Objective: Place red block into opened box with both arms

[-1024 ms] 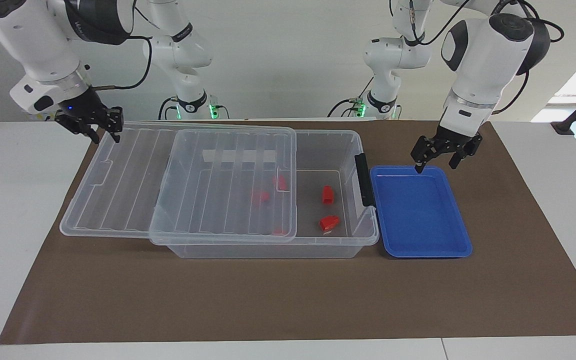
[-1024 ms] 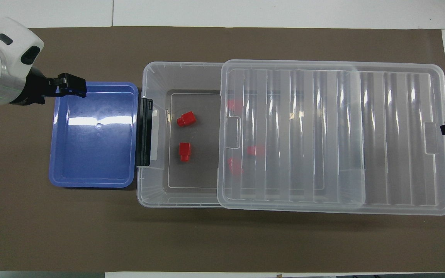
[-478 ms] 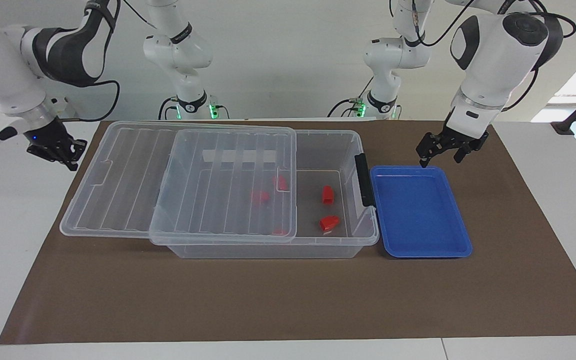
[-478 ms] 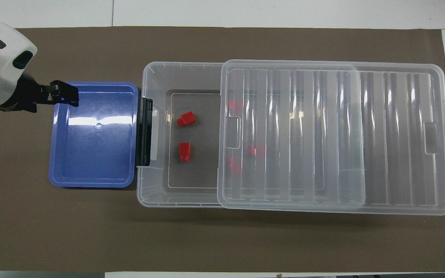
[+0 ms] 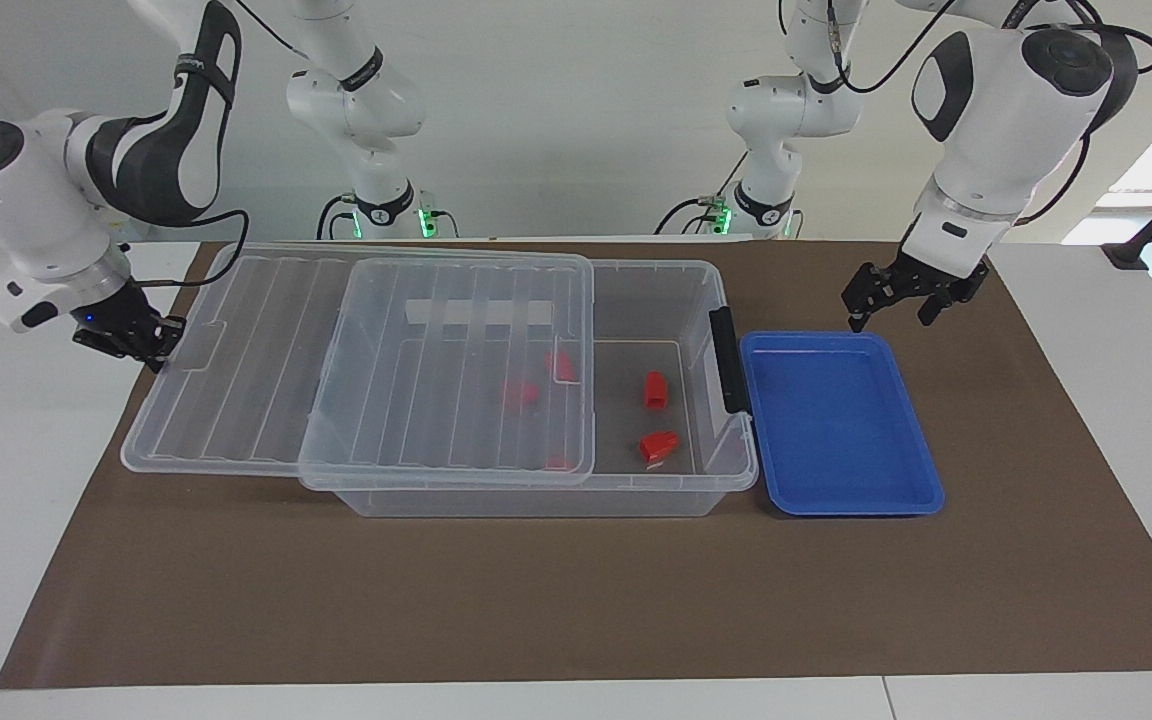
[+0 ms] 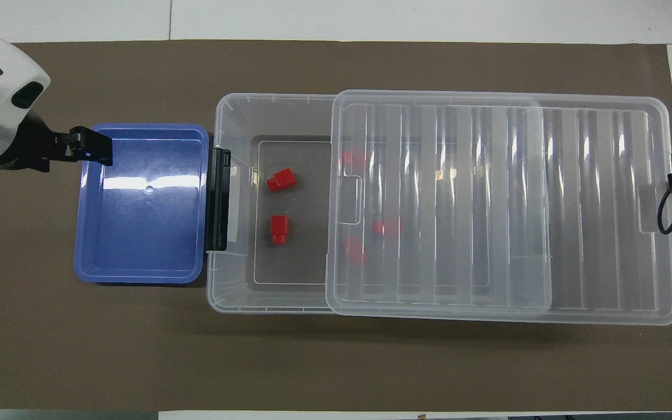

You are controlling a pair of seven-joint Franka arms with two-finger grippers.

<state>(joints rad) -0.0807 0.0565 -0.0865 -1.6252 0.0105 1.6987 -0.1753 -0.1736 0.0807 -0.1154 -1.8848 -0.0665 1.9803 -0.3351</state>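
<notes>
Box [image 5: 636, 300] is sitting on the counter [image 5: 556, 600] with its lid [image 5: 266, 340] slid toward the right arm's end, leaving the latch end uncovered. Two red blocks [image 5: 658, 445] are lying in the uncovered part; further blocks are showing through the lid. Tray [image 5: 836, 420] is lying just beside the latch end. Left end effector [image 5: 898, 300] is hanging with fingers spread wide and holding nothing, high over the tray. Right end effector [image 5: 141, 345] is sitting fully closed at the lid's outer short edge; contact cannot be confirmed.
</notes>
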